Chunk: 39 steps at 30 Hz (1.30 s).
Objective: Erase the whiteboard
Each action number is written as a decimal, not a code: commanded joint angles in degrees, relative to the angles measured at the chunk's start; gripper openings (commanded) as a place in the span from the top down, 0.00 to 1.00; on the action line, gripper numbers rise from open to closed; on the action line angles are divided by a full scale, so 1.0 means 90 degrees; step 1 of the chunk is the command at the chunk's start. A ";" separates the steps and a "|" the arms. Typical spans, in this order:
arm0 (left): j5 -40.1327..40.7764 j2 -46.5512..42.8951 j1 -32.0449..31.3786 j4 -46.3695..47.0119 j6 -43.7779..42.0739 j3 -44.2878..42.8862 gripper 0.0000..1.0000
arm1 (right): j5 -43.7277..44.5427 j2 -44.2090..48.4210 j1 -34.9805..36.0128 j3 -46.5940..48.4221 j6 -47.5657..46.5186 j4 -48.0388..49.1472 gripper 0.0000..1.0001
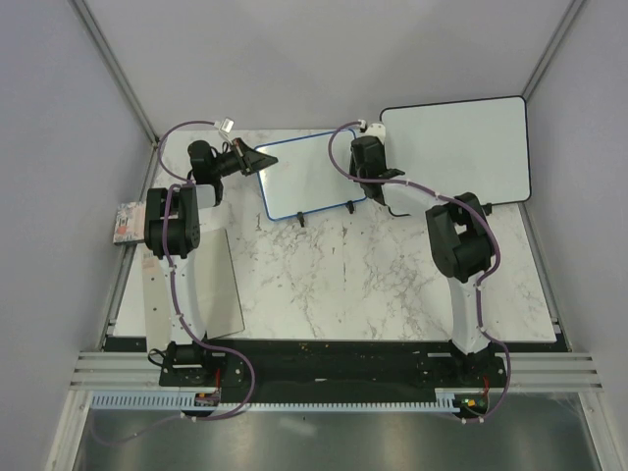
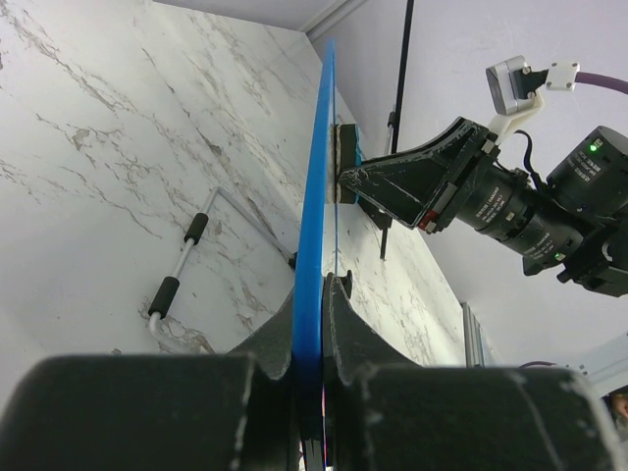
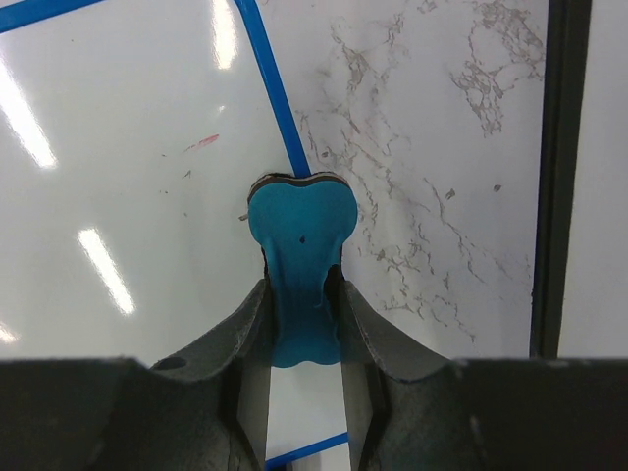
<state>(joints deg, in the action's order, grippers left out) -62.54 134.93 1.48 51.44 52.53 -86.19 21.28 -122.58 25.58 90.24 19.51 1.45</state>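
The right gripper [image 3: 299, 294] has its jaws narrow on a teal eraser [image 3: 299, 218], pressed to the whiteboard [image 3: 118, 147] near its right frame. The left gripper [image 2: 312, 294] has its jaws pinching the left frame, steadying the board on the bench [image 1: 343, 275]. Sweep leftward, firm and even, over what seems a faint red smear [image 3: 201, 142].

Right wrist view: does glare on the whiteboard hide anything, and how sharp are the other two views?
Right wrist view: bright glare streaks cross the whiteboard, yet a faint red smear shows between them; near fingers soft. Left wrist view: its own fingers dark and blurred. Top view: evenly lit, sharp.
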 commanded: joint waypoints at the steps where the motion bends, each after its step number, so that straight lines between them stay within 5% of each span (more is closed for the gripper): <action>1: -0.0101 0.0056 -0.0017 -0.0178 -0.1355 0.0036 0.98 | -0.0001 -0.0354 0.0019 -0.0524 0.0010 -0.1118 1.00; 14: -0.0121 0.0066 -0.0017 -0.0169 -0.1354 0.0026 0.98 | -0.0303 -0.0217 0.0263 -0.0915 0.0011 -0.0894 1.00; 39: -0.0102 0.0017 -0.0066 -0.0305 -0.1521 0.0036 0.98 | -0.1622 -0.0149 0.0477 0.0296 -0.0995 -0.0025 1.00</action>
<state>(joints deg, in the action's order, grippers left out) -63.11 134.72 1.54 50.96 51.40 -86.19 13.80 -121.49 27.24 90.02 11.86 1.21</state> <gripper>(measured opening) 0.084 0.358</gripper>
